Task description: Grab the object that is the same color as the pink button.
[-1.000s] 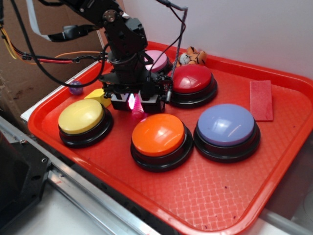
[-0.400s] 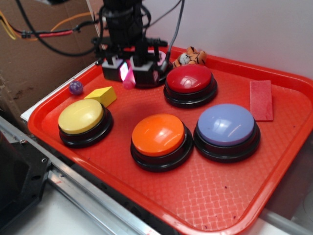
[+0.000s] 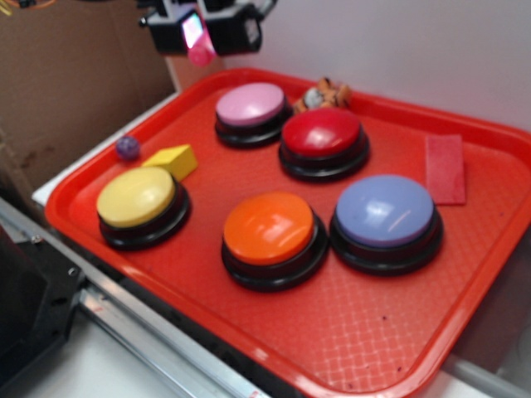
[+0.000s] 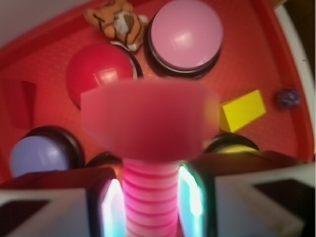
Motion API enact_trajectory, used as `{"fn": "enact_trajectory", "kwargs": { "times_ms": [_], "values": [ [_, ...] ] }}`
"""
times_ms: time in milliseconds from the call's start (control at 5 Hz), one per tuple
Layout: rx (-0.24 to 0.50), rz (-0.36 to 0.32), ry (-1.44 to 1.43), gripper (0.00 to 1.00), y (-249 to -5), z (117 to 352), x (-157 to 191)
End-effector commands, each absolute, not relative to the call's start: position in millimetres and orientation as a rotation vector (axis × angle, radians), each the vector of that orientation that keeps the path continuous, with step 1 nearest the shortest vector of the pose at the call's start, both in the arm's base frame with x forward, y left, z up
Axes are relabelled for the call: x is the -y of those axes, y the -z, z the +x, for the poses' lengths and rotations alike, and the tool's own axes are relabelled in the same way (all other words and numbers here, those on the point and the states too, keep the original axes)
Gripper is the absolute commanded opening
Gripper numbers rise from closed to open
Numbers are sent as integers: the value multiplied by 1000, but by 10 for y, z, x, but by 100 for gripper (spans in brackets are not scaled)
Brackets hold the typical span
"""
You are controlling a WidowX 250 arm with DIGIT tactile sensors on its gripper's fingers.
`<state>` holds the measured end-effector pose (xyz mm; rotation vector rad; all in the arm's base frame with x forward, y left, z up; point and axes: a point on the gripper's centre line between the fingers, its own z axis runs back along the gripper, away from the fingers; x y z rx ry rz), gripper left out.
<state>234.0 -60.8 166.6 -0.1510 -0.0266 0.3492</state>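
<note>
My gripper hangs high above the tray's back left corner, shut on the pink toy bolt. In the wrist view the bolt fills the middle, its ribbed shaft clamped between the two lit pads of my gripper and its broad head pointing up toward the camera. The pink button sits at the back of the red tray, below and right of the gripper. It also shows in the wrist view as the pink button.
On the tray stand a red button, lavender-blue button, orange button and yellow button. A yellow block, a flat red piece, a tiger toy and a purple ball lie around them.
The gripper has risen from tray level beside the yellow button, carrying the pink bolt up and back to the frame's top left. The pink button is now uncovered.
</note>
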Motion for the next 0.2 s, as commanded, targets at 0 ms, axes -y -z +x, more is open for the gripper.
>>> {"fn": "enact_trajectory", "kwargs": {
  "times_ms": [0],
  "values": [
    [143,-189,-348,0,-2078,2250,599]
  ]
}}
